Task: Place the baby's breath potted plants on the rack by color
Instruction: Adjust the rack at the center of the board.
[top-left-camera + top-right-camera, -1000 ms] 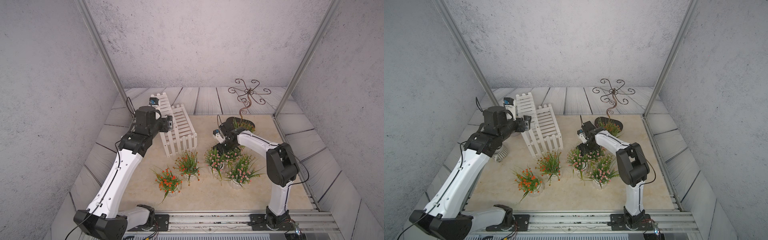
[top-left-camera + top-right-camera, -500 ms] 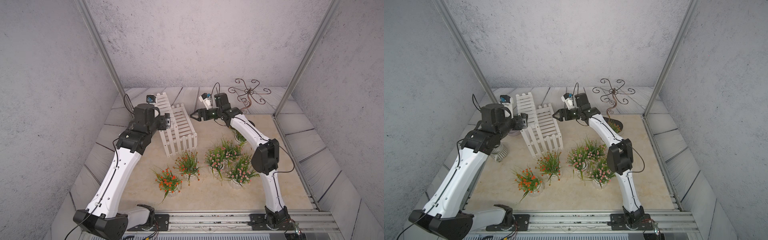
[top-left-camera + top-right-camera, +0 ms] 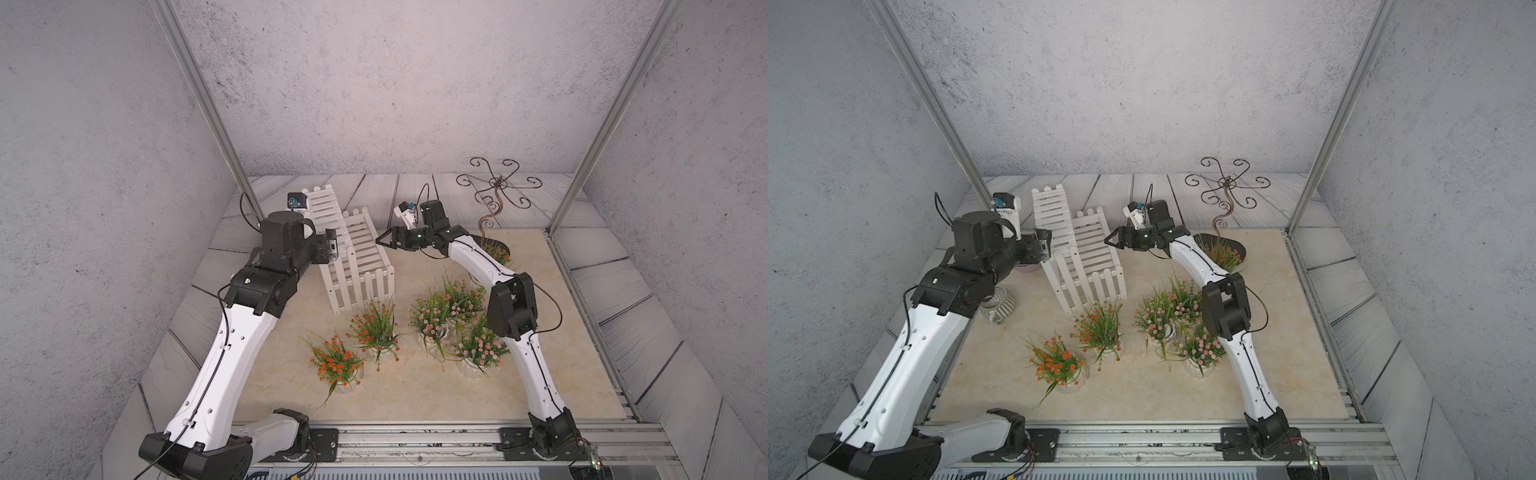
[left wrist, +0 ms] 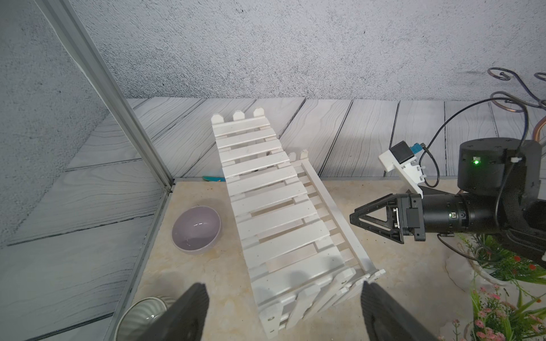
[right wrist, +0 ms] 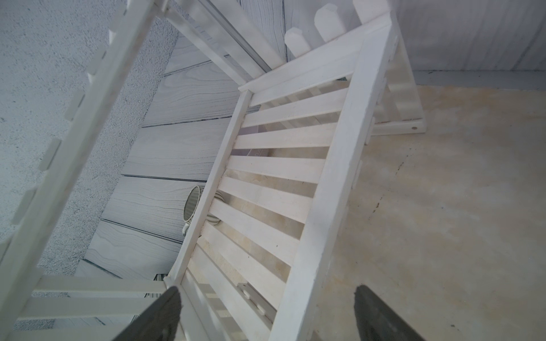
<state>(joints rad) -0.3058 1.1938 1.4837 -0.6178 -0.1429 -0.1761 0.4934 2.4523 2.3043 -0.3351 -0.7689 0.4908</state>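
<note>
The white slatted rack point(image 3: 357, 253) point(image 3: 1079, 249) stands askew at the back left with nothing on its tiers. My left gripper point(image 3: 332, 245) point(image 4: 283, 310) is open at its left side, high above the rack with nothing between its jaws. My right gripper point(image 3: 378, 242) point(image 5: 266, 310) is open at the right side, straddling a rail of the lower tier point(image 5: 280, 183). On the mat stand two orange-red plants point(image 3: 336, 365) point(image 3: 376, 328) and three pink ones point(image 3: 430, 320) point(image 3: 461, 295) point(image 3: 478, 347). A third orange-red plant point(image 3: 496, 251) sits on the dark stand's base.
A dark scrolled metal stand point(image 3: 494, 191) rises at the back right. A lilac bowl point(image 4: 196, 230) and a grey ribbed pot point(image 3: 1000, 305) sit left of the rack, under my left arm. Metal frame posts and grey walls close in the sides.
My right arm has swung up from the pink plants to the rack's right side. My left gripper has stayed by the rack, its jaws slightly narrower. The plants have not moved.
</note>
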